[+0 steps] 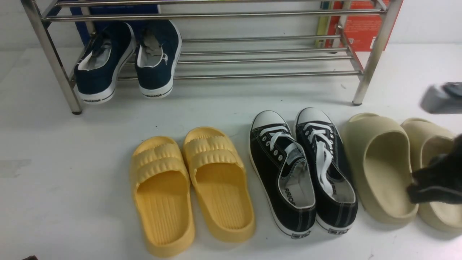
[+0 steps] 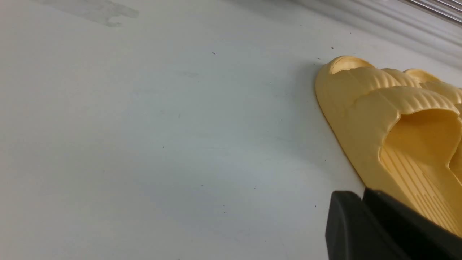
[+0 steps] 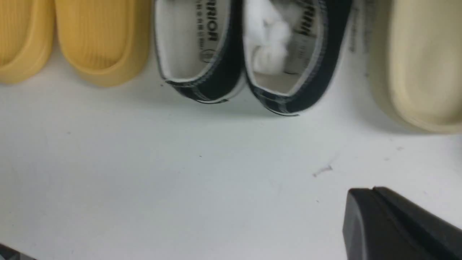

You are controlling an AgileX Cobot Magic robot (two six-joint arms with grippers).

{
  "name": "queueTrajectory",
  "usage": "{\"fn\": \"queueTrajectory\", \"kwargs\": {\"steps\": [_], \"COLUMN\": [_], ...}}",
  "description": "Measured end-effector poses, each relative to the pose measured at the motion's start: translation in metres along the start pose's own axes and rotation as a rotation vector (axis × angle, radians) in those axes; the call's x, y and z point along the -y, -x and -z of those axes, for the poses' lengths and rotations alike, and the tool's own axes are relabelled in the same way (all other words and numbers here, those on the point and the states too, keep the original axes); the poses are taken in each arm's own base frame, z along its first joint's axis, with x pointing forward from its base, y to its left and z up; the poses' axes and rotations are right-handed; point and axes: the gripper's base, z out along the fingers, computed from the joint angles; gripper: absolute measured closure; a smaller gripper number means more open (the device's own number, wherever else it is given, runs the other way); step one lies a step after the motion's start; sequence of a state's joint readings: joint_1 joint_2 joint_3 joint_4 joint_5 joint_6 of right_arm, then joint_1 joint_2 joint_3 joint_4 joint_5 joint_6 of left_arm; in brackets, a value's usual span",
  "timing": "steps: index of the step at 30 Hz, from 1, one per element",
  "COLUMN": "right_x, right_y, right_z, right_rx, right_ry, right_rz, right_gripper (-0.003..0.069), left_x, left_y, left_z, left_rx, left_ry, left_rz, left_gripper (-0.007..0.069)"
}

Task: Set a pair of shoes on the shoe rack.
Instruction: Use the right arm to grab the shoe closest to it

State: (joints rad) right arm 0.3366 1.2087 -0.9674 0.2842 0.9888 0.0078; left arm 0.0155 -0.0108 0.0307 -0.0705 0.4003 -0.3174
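Observation:
The two black canvas sneakers stand side by side on the white table, toes toward the rack: the left shoe (image 1: 281, 173) and the right shoe (image 1: 326, 169). Their heels show in the right wrist view (image 3: 213, 72) (image 3: 299, 86). The silver shoe rack (image 1: 260, 75) stands at the back, apart from them. My right gripper (image 1: 415, 186) is blurred at the right edge, over the beige slides; in its wrist view (image 3: 373, 191) the fingers are together and empty, on the near side of the sneakers' heels. My left gripper (image 2: 362, 196) is shut and empty beside a yellow slide.
Navy sneakers (image 1: 126, 59) sit on the rack's lower tier at the left. Yellow slides (image 1: 191, 187) lie left of the black sneakers, beige slides (image 1: 386, 166) right of them. An orange box (image 1: 361, 25) and a blue box (image 1: 119, 9) stand behind the rack.

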Motion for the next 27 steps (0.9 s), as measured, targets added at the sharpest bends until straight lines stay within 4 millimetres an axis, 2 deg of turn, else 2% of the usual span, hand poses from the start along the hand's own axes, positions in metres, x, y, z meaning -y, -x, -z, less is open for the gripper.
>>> {"fn": "queueTrajectory", "kwargs": {"steps": [2, 3, 4, 7, 9, 11, 12, 13, 14, 15, 18, 22, 24, 25, 27], "right_x": [-0.015, -0.035, -0.044, -0.076, -0.094, -0.099, -0.104, -0.105, -0.105, -0.105, -0.105, -0.106, -0.104, -0.104, -0.101], "right_y": [0.007, 0.014, 0.017, 0.023, 0.024, 0.024, 0.026, 0.027, 0.028, 0.029, 0.032, 0.034, 0.033, 0.032, 0.029], "right_z": [-0.012, -0.023, -0.029, -0.049, -0.065, -0.07, -0.081, -0.087, -0.09, -0.099, -0.118, -0.142, -0.16, -0.161, -0.177], "right_rx": [-0.03, -0.049, -0.056, -0.075, -0.099, -0.107, -0.121, -0.125, -0.13, -0.132, -0.128, -0.119, -0.143, -0.147, -0.184], "right_ry": [-0.013, -0.026, -0.045, -0.083, -0.099, -0.101, -0.108, -0.112, -0.114, -0.12, -0.125, -0.124, -0.138, -0.139, -0.16], "right_rz": [0.045, 0.099, 0.132, 0.225, 0.284, 0.3, 0.311, 0.315, 0.315, 0.319, 0.322, 0.315, 0.298, 0.297, 0.289], "right_gripper": [0.0612, 0.0603, 0.0594, 0.053, 0.0436, 0.0397, 0.0315, 0.0265, 0.0246, 0.0186, 0.0109, 0.009, 0.0118, 0.0121, 0.0193], "left_x": [0.0, 0.0, 0.0, 0.0, 0.0, 0.0, 0.0, 0.0, 0.0, 0.0, 0.0, 0.0, 0.0, 0.0, 0.0], "left_y": [0.0, 0.0, 0.0, 0.0, 0.0, 0.0, 0.0, 0.0, 0.0, 0.0, 0.0, 0.0, 0.0, 0.0, 0.0], "left_z": [0.0, 0.0, 0.0, 0.0, 0.0, 0.0, 0.0, 0.0, 0.0, 0.0, 0.0, 0.0, 0.0, 0.0, 0.0], "left_rx": [0.0, 0.0, 0.0, 0.0, 0.0, 0.0, 0.0, 0.0, 0.0, 0.0, 0.0, 0.0, 0.0, 0.0, 0.0], "left_ry": [0.0, 0.0, 0.0, 0.0, 0.0, 0.0, 0.0, 0.0, 0.0, 0.0, 0.0, 0.0, 0.0, 0.0, 0.0], "left_rz": [0.0, 0.0, 0.0, 0.0, 0.0, 0.0, 0.0, 0.0, 0.0, 0.0, 0.0, 0.0, 0.0, 0.0, 0.0], "left_gripper": [0.0557, 0.0554, 0.0554, 0.055, 0.0549, 0.0548, 0.0547, 0.0546, 0.0546, 0.0544, 0.0543, 0.0543, 0.0543, 0.0543, 0.0539]}}
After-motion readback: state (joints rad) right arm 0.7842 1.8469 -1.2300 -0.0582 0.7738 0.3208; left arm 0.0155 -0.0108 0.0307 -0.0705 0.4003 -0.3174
